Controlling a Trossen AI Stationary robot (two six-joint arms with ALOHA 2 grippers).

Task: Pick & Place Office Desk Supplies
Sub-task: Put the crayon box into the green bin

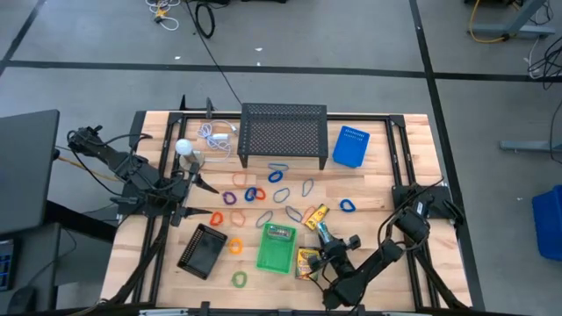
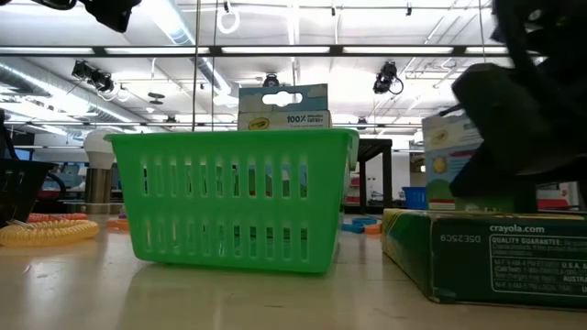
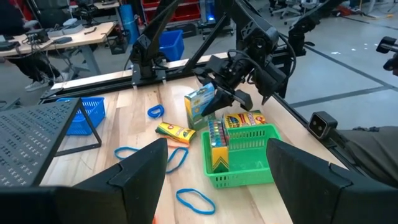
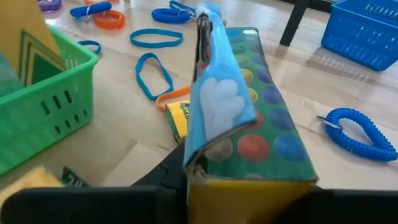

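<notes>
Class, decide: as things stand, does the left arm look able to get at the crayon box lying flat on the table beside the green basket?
Probably not easily: the crayon box lies beyond the green basket, with the right gripper close above; the left gripper waits far off.

Worktop [image 1: 386,263]: pale wooden boards, dark frame rails along the sides.
Back edge: black mesh stand [image 1: 283,133], blue basket [image 1: 350,147], white cable [image 1: 217,137], white light bulb.
Middle: loops [image 1: 280,175] in blue, orange, red, scattered.
Front: green basket [image 1: 277,247], black tray [image 1: 203,250], crayon boxes [image 1: 308,262], green loop [image 1: 239,279].
</notes>
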